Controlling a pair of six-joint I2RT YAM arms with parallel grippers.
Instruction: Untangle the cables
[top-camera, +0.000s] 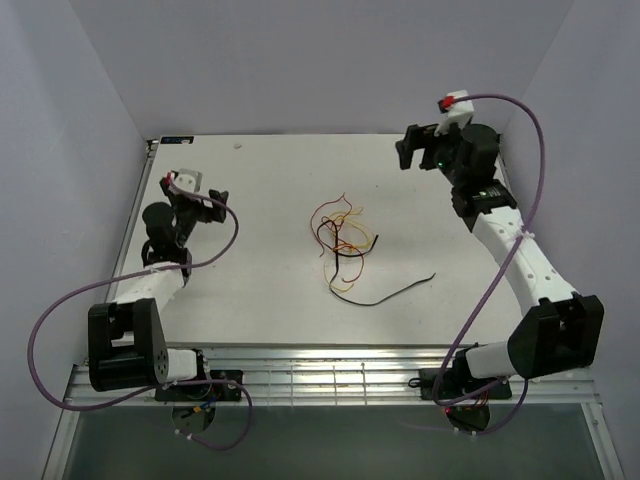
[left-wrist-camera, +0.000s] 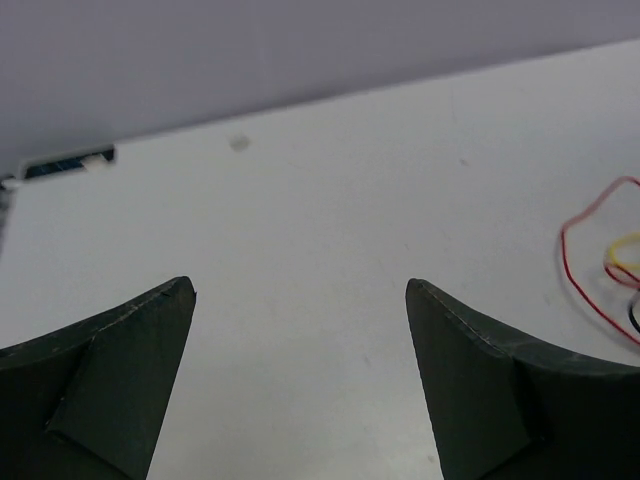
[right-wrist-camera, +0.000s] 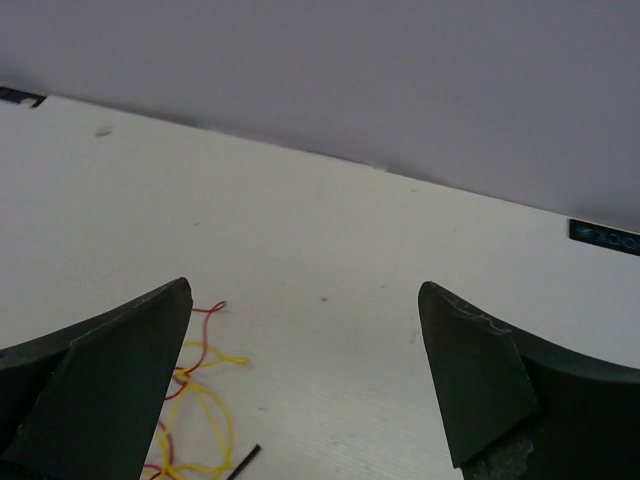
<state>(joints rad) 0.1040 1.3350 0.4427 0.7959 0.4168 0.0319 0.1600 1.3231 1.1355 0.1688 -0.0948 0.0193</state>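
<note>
The table (top-camera: 260, 180) has a white top, closed in by pale wall panels (top-camera: 330, 60) along the upper, left and right sides of the overhead frame, and a ribbed metal rail (top-camera: 330, 378) borders its lower edge. Bare surface lies on all sides of the cables (top-camera: 340, 240), which sit as one heap at the centre of the frame, well apart from every edge and from both arms. The left gripper (top-camera: 214, 203) stands at mid-left, near the left table edge, with its fingers spread wide and nothing between them. The right gripper (top-camera: 408, 150) stands at upper right, near the far edge, its fingers likewise wide apart and empty. In the upper part of the heap the red wire (top-camera: 322, 214) and yellow wire (top-camera: 350, 216) loop across one another. The thicker black wire (top-camera: 400, 293) leaves the bottom of the heap and trails toward the lower right, its end lying free. Which strand lies on top within the knot cannot be told
</note>
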